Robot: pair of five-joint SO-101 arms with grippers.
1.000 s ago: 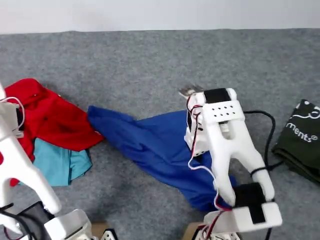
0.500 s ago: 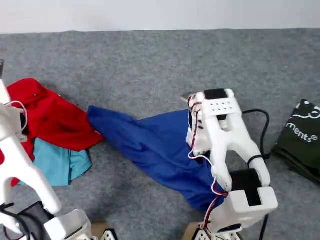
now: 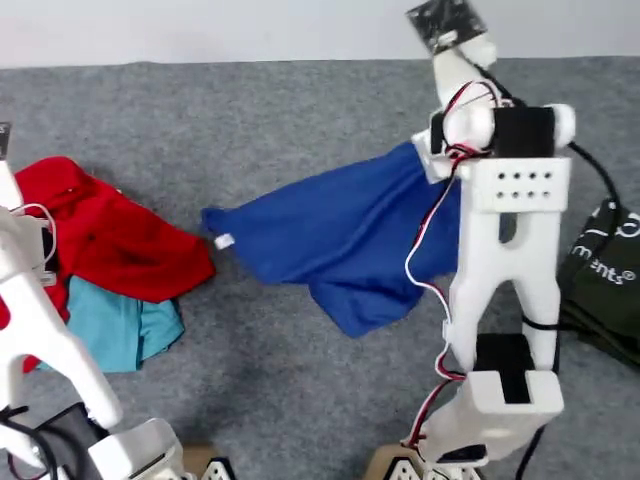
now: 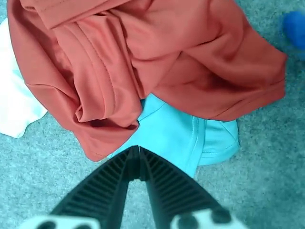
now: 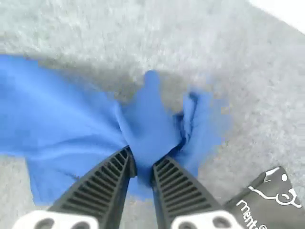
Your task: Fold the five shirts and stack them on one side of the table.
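Note:
A blue shirt (image 3: pixel 340 235) hangs stretched between the table and my right gripper (image 5: pixel 141 164), which is shut on a bunched fold of it. In the high view that gripper (image 3: pixel 432 158) is raised over the far right of the table, and the shirt's lower end trails on the grey surface. A crumpled red shirt (image 3: pixel 105 240) lies at the left on top of a teal shirt (image 3: pixel 120 328). My left gripper (image 4: pixel 138 151) is shut with nothing in it, hovering over the teal shirt (image 4: pixel 174 138) just beside the red shirt (image 4: pixel 143 62).
A folded dark shirt (image 3: pixel 603 275) with white print lies at the right edge, close to the right arm. A white cloth (image 4: pixel 14 107) pokes out from under the red shirt. Grey carpet-like table surface (image 3: pixel 250 120) stretches across the far side.
The right arm has swung up and toward the far side, lifting the blue shirt's gripped end and dragging the shirt rightward. The left arm has stayed still.

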